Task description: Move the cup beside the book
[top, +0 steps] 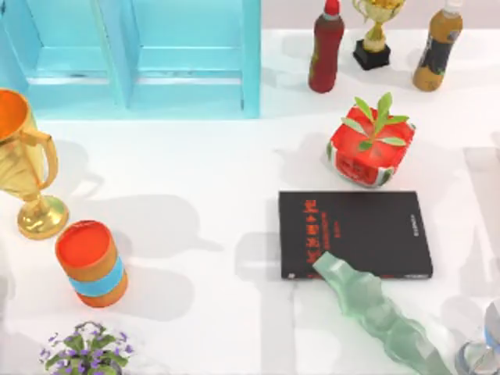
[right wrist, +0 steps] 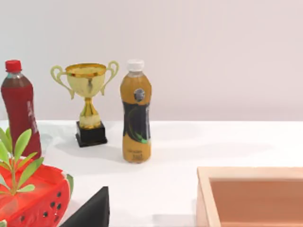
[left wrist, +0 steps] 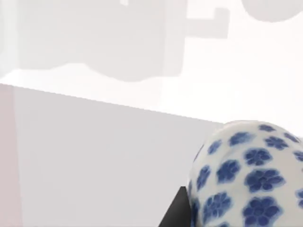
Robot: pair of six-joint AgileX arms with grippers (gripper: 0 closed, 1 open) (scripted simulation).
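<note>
The cup (left wrist: 246, 175), white porcelain with blue flowers, is seen close before the left wrist camera above the white table; its place relative to the book (top: 355, 233) cannot be told. It is judged light, stiff, glazed-slippery and breakable (best pinched gently across its rounded wall). The right gripper (top: 322, 264) is not seen in the top view. Neither gripper's grasp can be told.

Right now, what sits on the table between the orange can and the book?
Nothing in the top view: the stretch between the orange can and the book is bare white table, crossed by shadows.
</note>
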